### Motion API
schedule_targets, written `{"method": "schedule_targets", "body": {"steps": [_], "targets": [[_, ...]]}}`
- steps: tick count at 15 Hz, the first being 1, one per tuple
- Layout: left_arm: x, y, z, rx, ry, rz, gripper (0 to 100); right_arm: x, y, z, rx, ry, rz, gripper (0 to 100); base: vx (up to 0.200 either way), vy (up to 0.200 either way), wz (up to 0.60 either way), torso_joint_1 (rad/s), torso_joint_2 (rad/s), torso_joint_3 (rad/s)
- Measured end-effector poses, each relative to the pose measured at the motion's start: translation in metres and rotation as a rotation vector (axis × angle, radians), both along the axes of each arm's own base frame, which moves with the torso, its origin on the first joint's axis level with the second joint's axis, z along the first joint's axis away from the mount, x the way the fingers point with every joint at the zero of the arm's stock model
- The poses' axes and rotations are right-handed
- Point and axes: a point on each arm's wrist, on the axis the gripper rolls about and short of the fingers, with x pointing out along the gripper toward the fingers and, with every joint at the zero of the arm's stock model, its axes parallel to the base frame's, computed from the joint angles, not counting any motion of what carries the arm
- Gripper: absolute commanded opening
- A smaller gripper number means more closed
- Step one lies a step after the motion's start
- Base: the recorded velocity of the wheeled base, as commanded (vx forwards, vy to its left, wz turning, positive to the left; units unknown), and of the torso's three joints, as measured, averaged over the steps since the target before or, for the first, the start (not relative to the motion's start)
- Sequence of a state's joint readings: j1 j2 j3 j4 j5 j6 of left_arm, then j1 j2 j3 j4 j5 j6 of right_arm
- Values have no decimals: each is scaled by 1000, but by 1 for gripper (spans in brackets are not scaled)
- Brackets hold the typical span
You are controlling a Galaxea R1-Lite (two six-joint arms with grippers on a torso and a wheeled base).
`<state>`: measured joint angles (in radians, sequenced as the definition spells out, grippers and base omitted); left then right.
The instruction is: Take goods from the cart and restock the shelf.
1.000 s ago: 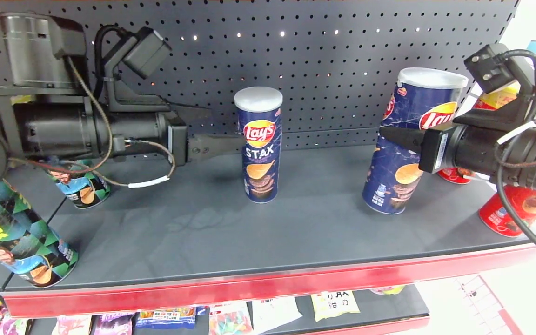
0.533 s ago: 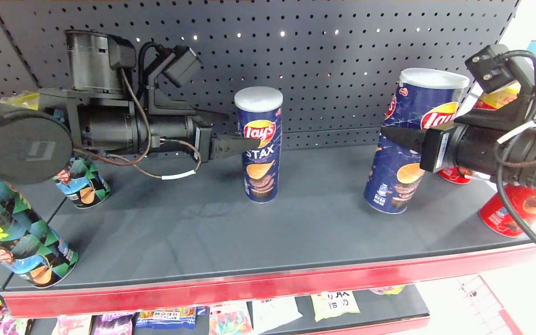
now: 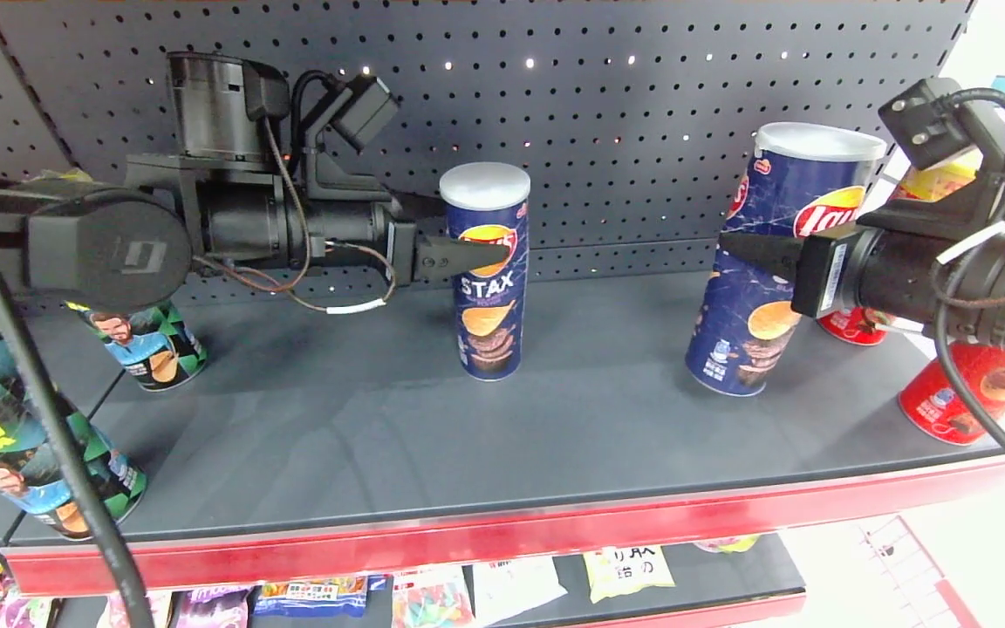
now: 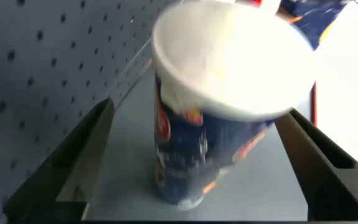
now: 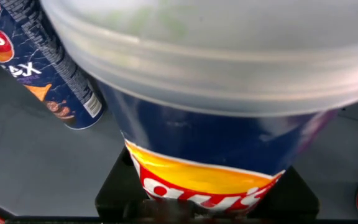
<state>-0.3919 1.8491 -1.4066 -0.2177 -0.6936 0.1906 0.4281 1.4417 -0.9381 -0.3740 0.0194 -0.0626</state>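
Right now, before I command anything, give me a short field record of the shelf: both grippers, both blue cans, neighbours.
left gripper: open, fingers either side of upright blue can
right gripper: shut on tilted blue can
shelf: grey deck, red front lip
neighbours: green-patterned cans at left, red cans at right

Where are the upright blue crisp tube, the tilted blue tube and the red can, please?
Upright dark blue white-lidded crisp tube [image 3: 487, 296]: head view, mid label.
Tilted dark blue crisp tube [image 3: 742, 340]: head view, lower body.
Red cylindrical can [image 3: 930, 408]: head view, side wall.
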Motion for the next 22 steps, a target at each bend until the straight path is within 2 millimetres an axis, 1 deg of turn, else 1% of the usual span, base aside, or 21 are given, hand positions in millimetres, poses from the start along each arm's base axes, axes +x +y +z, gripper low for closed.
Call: {"method": "schedule_targets", "body": {"steps": [4, 6, 7, 11, 15, 17, 20, 22], "targets": [[9, -5, -3, -14, 4, -61, 100, 1, -2, 1, 1, -2, -10, 0, 0, 0, 0, 0, 0, 0], [14, -7, -6, -12, 9, -64, 100, 1, -3, 1, 1, -3, -13, 0, 0, 0, 0, 0, 0, 0], [16, -8, -8, -11, 13, -64, 0, 1, -3, 1, 1, -2, -12, 0, 0, 0, 0, 0, 0, 0], [24, -13, -12, -12, 19, -72, 0, 2, -3, 1, 2, -2, -14, 0, 0, 0, 0, 0, 0, 0], [22, -15, -13, -12, 26, -77, 0, 2, -3, 2, 21, 2, -16, 0, 0, 0, 0, 0, 0, 0], [11, -21, -12, -14, 45, -98, 0, 3, -3, 3, 22, 0, -16, 0, 0, 0, 0, 0, 0, 0], [-15, -30, -9, -10, 65, -133, 0, 4, -2, 3, 21, 1, -15, 0, 0, 0, 0, 0, 0, 0], [-28, -32, -8, -3, 65, -127, 0, 4, -2, 3, 21, 0, -15, 0, 0, 0, 0, 0, 0, 0]]}}
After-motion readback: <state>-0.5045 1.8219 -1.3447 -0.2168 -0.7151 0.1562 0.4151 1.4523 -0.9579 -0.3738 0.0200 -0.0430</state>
